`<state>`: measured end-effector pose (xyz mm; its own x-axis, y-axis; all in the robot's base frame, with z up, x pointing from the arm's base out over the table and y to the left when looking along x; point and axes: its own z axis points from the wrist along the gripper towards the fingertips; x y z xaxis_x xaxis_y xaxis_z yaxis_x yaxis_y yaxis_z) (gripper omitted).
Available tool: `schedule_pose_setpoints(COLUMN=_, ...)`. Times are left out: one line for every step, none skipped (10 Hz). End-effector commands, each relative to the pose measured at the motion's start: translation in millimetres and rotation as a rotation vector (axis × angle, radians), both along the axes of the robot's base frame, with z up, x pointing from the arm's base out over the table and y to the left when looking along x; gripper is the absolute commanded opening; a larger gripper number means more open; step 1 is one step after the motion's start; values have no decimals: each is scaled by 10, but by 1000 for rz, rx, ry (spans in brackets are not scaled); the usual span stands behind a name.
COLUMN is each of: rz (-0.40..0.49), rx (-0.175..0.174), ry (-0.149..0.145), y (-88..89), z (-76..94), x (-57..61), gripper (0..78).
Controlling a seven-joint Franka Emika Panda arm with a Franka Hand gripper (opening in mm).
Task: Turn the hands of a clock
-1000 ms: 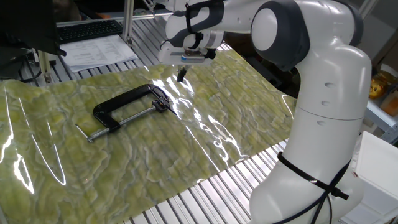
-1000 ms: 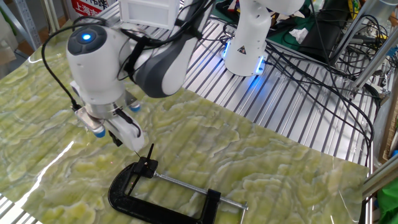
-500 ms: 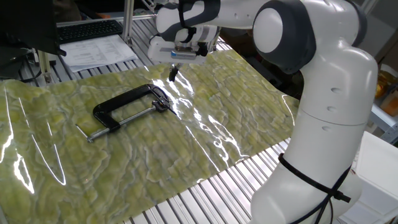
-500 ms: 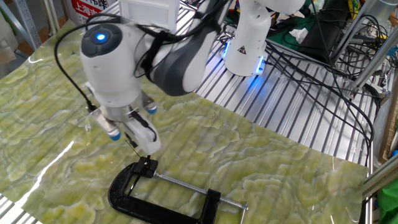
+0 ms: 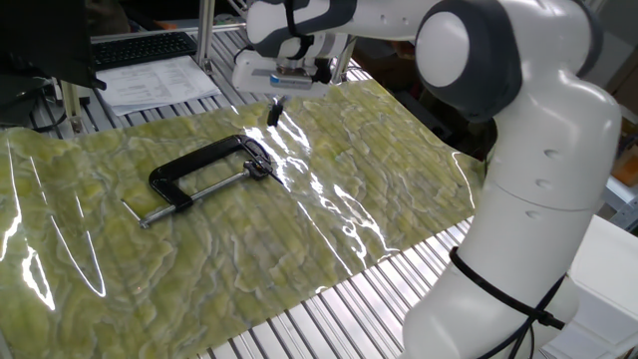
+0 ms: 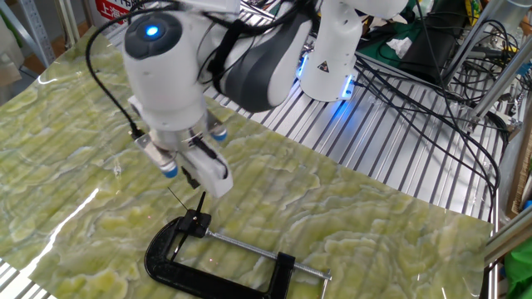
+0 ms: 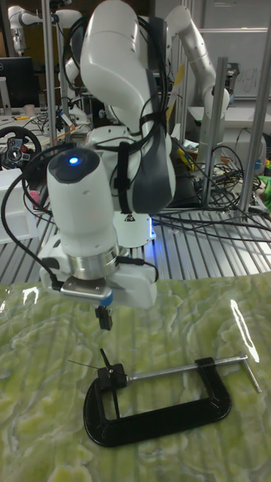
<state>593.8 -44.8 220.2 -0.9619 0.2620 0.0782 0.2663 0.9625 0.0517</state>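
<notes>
A black C-clamp lies flat on the green marbled sheet. The small clock is pinched in its jaw, with thin black hands sticking up and out from it. My gripper hangs a little above and beyond the clock, apart from the hands. Its dark fingertips are pressed together and hold nothing. In the other fixed view the gripper is just above the clock, partly hidden by its own white body.
The marbled sheet covers a slatted metal table. A keyboard and papers lie at the back. My arm's base with a blue light and a tangle of cables stand beyond the sheet.
My gripper has drifted sideways along the sheet and risen slightly, staying shut. The clamp and clock have not moved.
</notes>
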Motion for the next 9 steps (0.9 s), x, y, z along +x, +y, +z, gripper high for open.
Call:
schedule_pose_setpoints(rz=21, rx=-1, ry=-4, y=7, z=59, x=-19, gripper=0)
schedule_pose_setpoints(rz=25, rx=0, ry=-3, y=-1, z=86, x=-25, gripper=0)
schedule_pose_setpoints(rz=30, rx=1, ry=-1, y=-13, z=121, x=-36, gripper=0)
schedule_pose_setpoints(rz=34, rx=1, ry=10, y=-25, z=157, x=-47, gripper=0)
schedule_pose_setpoints(rz=33, rx=-1, ry=18, y=-37, z=186, x=-66, gripper=0)
schedule_pose_setpoints(rz=32, rx=-1, ry=18, y=-39, z=190, x=-70, gripper=0)
schedule_pose_setpoints(rz=18, rx=-2, ry=19, y=-52, z=201, x=-114, gripper=0)
schedule_pose_setpoints(rz=13, rx=-3, ry=19, y=-55, z=192, x=-136, gripper=0)
schedule_pose_setpoints(rz=10, rx=-3, ry=19, y=-57, z=185, x=-155, gripper=0)
